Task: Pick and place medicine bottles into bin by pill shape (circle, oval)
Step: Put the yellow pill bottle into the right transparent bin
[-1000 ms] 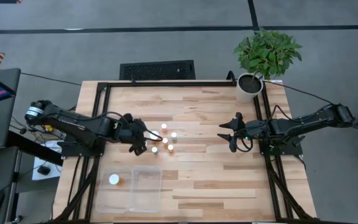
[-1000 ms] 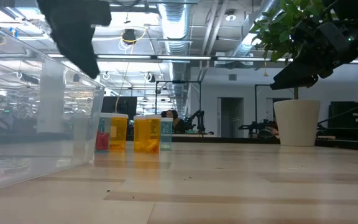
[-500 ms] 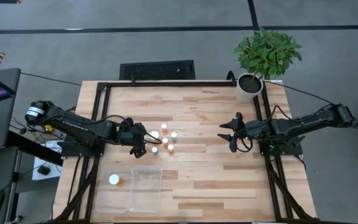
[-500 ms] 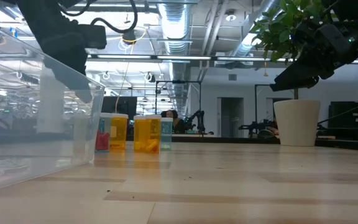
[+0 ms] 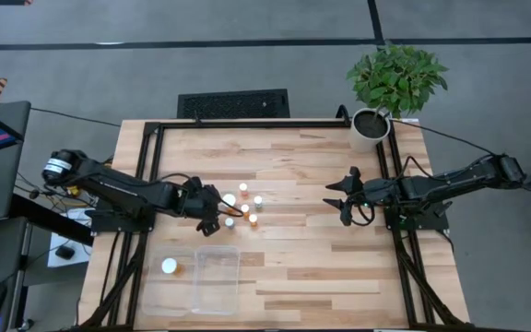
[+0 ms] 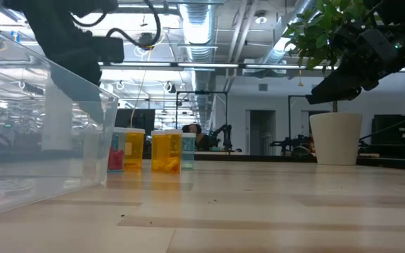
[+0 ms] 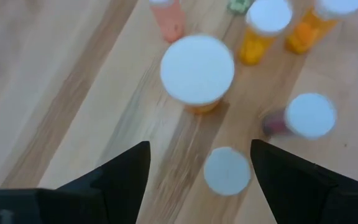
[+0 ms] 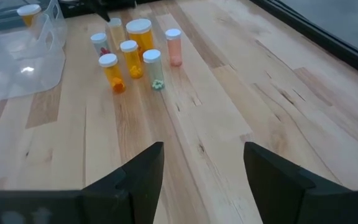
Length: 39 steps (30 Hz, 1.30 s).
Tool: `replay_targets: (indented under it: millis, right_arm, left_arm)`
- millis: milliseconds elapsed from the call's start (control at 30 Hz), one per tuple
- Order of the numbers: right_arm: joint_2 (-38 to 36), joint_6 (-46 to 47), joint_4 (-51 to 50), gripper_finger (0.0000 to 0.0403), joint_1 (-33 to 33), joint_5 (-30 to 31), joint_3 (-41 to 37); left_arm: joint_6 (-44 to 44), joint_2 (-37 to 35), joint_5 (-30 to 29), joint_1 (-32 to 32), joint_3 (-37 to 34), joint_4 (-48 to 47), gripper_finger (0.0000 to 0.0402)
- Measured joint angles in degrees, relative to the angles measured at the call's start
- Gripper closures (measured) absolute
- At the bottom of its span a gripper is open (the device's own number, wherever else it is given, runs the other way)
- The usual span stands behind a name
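Several small bottles with white caps (image 5: 244,208) stand upright in a cluster at the table's middle left; they also show in the low view (image 6: 153,149) and the right wrist view (image 8: 131,50). The clear bin (image 5: 216,278) lies near the front left, and one white-capped bottle (image 5: 169,266) stands at its left part. My left gripper (image 5: 217,212) is open just left of the cluster. In its wrist view its fingers (image 7: 199,146) stand apart over a large cap (image 7: 197,68) and a small cap (image 7: 227,171). My right gripper (image 5: 343,199) waits open at the right.
A white pot with a green plant (image 5: 371,127) stands at the table's far right corner. Bare wood lies between the cluster and my right gripper (image 8: 202,149). The bin's clear wall (image 6: 41,126) fills the left of the low view.
My left gripper has crept a little toward the bottle cluster, staying open. The bottles and the bin stand as before.
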Motion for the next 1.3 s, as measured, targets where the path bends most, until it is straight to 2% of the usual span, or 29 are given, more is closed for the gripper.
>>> replay_targets:
  millis: [233, 567, 1300]
  right_arm:
    - [0.0, 0.1, -0.8, 0.0168, 0.0, 0.0, 0.0]
    - [0.0, 0.1, -1.4, 0.0168, 0.0, 0.0, 0.0]
    - [0.0, 0.0, -1.4, 0.0168, 0.0, 0.0, 0.0]
  left_arm:
    - [0.1, 3.0, 1.4, -0.1, 0.0, 0.6, 0.0131]
    - [0.9, 3.2, 3.0, -0.1, 0.0, 0.8, 0.0142]
    - [1.1, 3.2, 3.0, -0.1, 0.0, 0.7, 0.0287]
